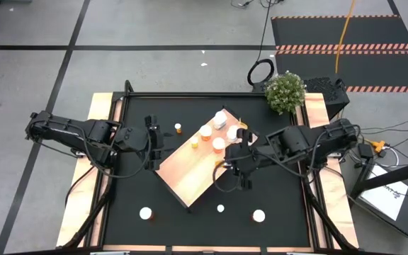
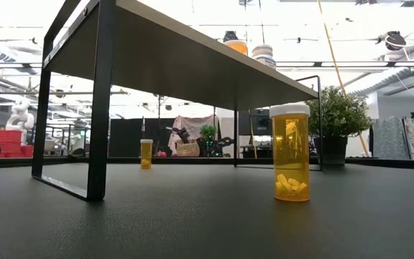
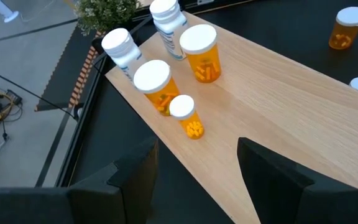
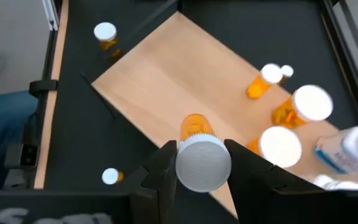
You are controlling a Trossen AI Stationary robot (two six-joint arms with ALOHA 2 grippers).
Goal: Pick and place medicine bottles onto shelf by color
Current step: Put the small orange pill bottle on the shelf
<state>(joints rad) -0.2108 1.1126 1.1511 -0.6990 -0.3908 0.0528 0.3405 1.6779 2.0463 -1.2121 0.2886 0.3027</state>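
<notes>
Even overhead light in high view; black mat (image 1: 197, 227) matte, no glare, shadows faint. Low view strongly backlit: ceiling and windows behind blown out white, underside of shelf (image 2: 178, 61) dark in shade, near orange bottle (image 2: 291, 152) glowing translucent and sharp, far bottle (image 2: 146, 153) and room soft. Left wrist view crisp, short soft shadows beside bottles on pale wood. Right wrist view mostly clear: white cap (image 4: 203, 163) between fingers sharp, white bottles (image 4: 347, 152) at edge streaked.

Shelf (image 1: 190, 166): pale wood top, black frame. Bottles (image 3: 201, 53): orange with white caps; others all white (image 3: 166, 18). Mat (image 1: 133, 191): black. Plant (image 1: 285, 92): green.
</notes>
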